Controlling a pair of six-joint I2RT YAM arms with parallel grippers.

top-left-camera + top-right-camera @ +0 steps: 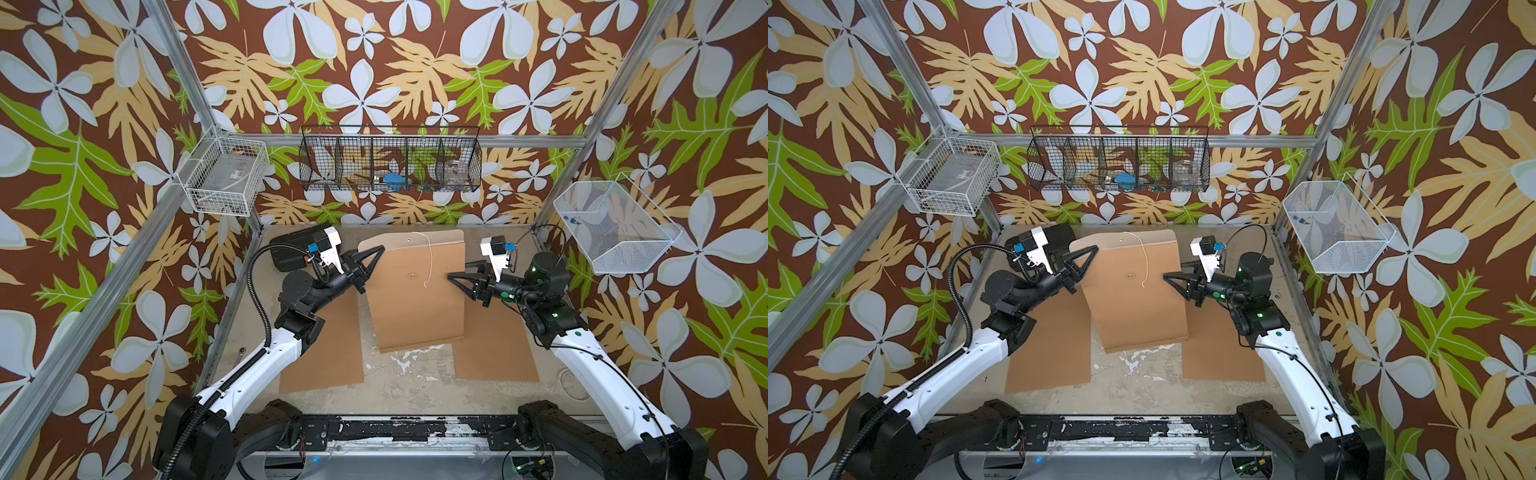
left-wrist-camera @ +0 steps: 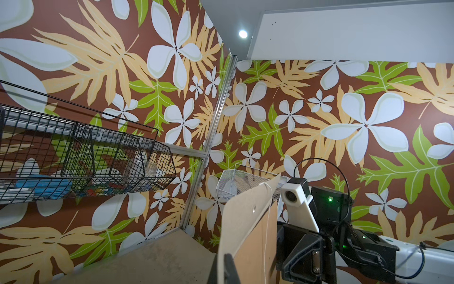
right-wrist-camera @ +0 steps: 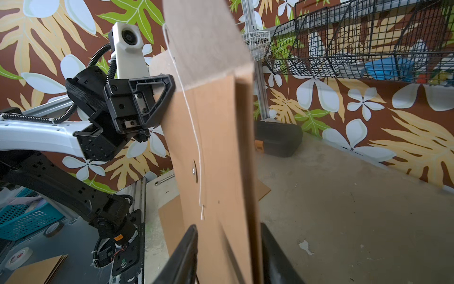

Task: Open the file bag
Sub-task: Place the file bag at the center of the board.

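Bright and even throughout, lit from overhead by a small round white ceiling lamp (image 2: 243,34) blown out to a glaring spot in the left wrist view, with only faint, soft shadows on the worn grey tabletop (image 1: 415,374). Fairly sharp in both top views. Stretched towards the margins in the wrist views, as on the black wire basket (image 2: 73,152), and blurred up close on the near end of the brown kraft-paper file bag (image 3: 221,147) and the black gripper fingers (image 3: 186,253).

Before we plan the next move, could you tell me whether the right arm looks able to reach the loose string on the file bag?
Probably yes: the string hangs free on the file bag, close to the right tool, which stands open astride its edge, nothing between them.
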